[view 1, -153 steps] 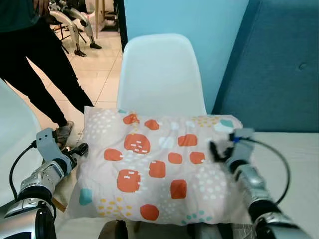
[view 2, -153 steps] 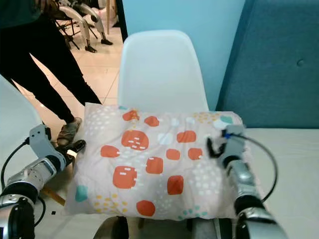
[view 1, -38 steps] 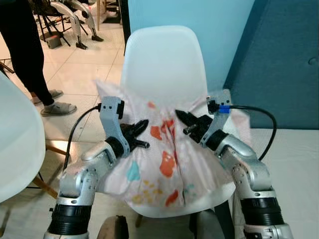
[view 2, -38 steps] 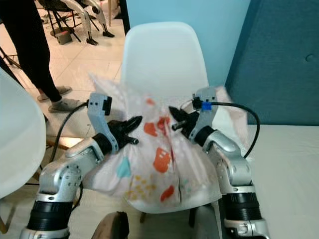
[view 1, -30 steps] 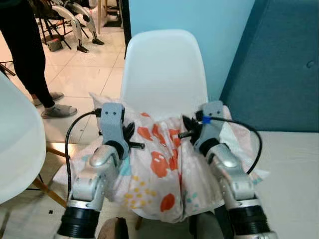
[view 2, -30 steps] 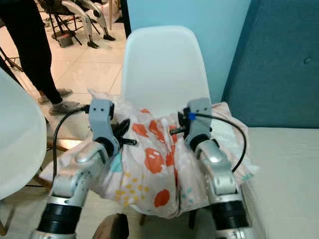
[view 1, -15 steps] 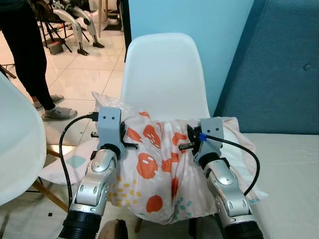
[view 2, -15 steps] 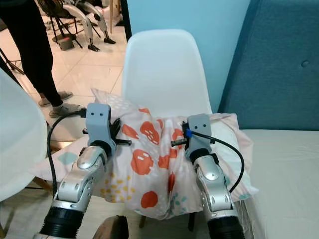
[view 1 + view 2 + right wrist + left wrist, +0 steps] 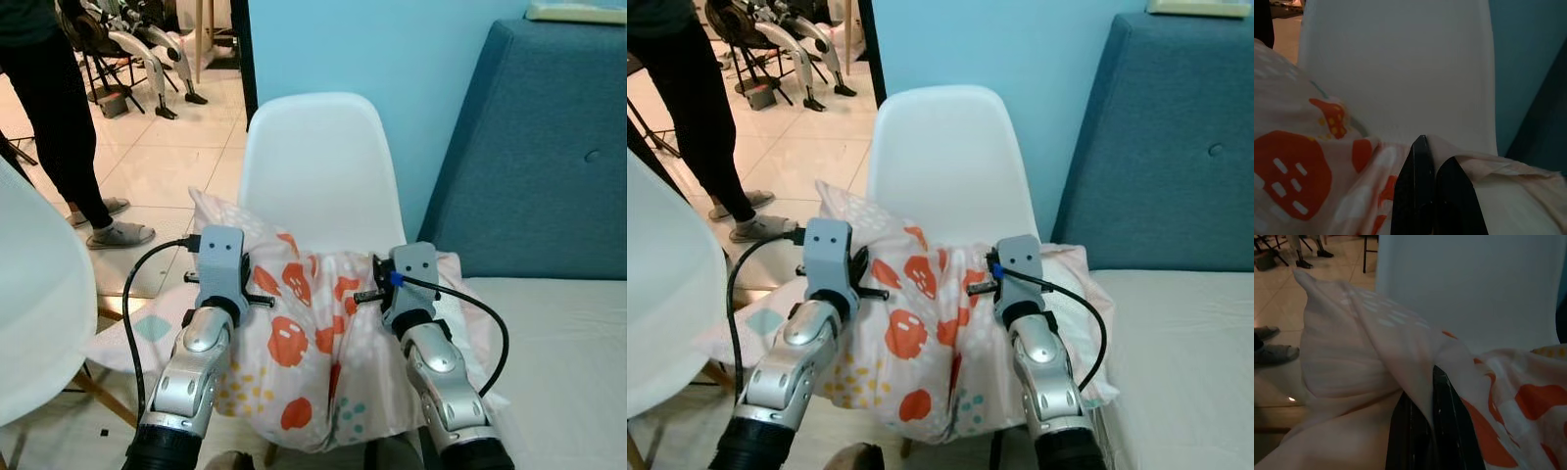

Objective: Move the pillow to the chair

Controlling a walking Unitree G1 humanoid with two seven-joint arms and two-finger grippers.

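Observation:
The pillow [image 9: 294, 343], pale pink with orange patches, hangs bunched up from my grippers in front of the white chair [image 9: 313, 166], its left corner sticking up. My left gripper [image 9: 260, 297] holds it on the left side and my right gripper [image 9: 367, 292] on the right, about a hand's width apart. In the left wrist view the black fingers [image 9: 1444, 401] are shut with a fold of pillow fabric [image 9: 1352, 347] pinched between them. The right wrist view has its fingers [image 9: 1418, 166] pressed together at the edge of the pillow cloth [image 9: 1298, 166], facing the chair back [image 9: 1396, 63].
A person in black trousers [image 9: 59, 108] stands on the tiled floor at the far left. A second white chair [image 9: 39, 313] is close on my left. A blue upholstered panel [image 9: 549, 147] and a white mattress [image 9: 568, 352] are on the right.
Five seconds ago the pillow was spread flat between the grippers; they have since come together, bunching it and lifting it up. In the last half second the view tilted up a little.

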